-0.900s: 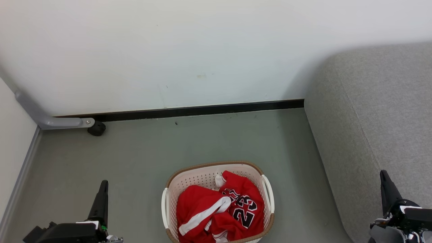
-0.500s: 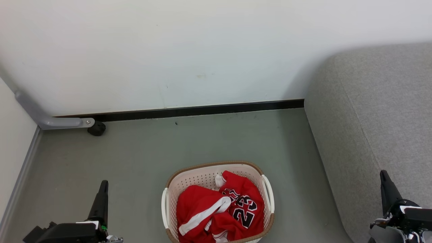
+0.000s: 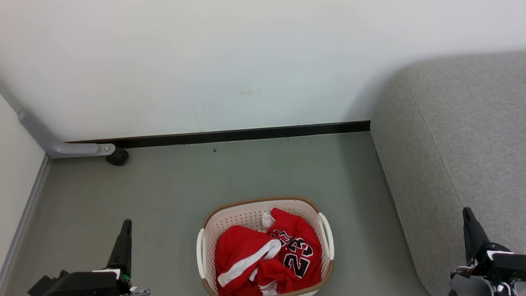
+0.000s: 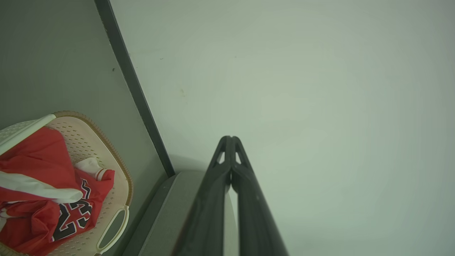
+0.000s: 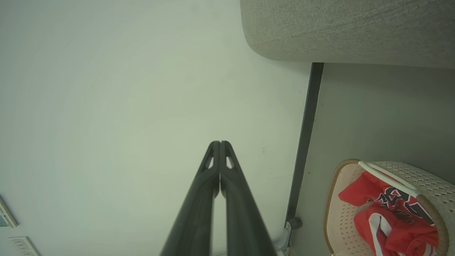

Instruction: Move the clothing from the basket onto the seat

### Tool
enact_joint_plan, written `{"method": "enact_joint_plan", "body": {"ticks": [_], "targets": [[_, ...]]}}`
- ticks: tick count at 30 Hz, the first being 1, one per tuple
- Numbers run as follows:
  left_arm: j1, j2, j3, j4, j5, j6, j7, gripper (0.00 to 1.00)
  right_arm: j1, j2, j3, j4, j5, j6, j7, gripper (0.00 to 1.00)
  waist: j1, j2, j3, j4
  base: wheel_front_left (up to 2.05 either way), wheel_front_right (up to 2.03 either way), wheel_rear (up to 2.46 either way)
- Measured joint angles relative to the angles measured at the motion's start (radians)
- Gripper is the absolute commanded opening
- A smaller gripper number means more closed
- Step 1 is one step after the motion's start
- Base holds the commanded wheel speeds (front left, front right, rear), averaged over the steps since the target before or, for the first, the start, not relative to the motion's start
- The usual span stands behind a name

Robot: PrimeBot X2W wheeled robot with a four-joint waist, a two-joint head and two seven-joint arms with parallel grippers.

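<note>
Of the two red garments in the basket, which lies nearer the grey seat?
The jersey numbered 23, in the right half of the basket toward the seat; the white-striped garment fills the left half.

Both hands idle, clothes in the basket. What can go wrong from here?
1. The striped garment and the jersey overlap in the basket; pulling one may drag the other out onto the floor.
2. The left hand and right hand are shut; going down like that would likely just push cloth.
3. The seat stands apart from the basket, so trailing cloth might catch the rim and tip it.
</note>
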Motion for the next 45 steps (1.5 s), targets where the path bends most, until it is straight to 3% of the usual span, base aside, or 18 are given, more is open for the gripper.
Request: {"method": "enact_joint_plan", "body": {"ticks": [15,16,27,45], "targets": [[0.002,-0.001,-0.001,0.005,0.001,0.000,0.000,0.00,0.001,0.001,0.001,0.005,-0.001,-0.001,0.000,0.00,0.0000,0.0000,0.000,0.000,0.00,0.00,0.00],[0.008,-0.003,-0.001,0.015,0.001,0.001,0.000,1.00,0.006,0.003,0.001,0.015,-0.001,-0.002,0.000,1.00,0.0000,-0.0001,0.000,0.000,0.00,0.00,0.00],[0.042,-0.013,-0.014,0.059,0.005,0.001,-0.019,1.00,0.030,0.019,0.019,0.058,-0.015,-0.002,-0.010,1.00,0.0000,-0.0001,0.003,-0.001,0.00,0.00,0.00],[-0.008,0.004,-0.078,0.083,0.103,0.001,-0.083,1.00,-0.036,-0.005,0.093,0.077,-0.133,-0.002,-0.064,1.00,0.0000,0.0000,0.010,-0.003,0.00,0.00,0.00]]}}
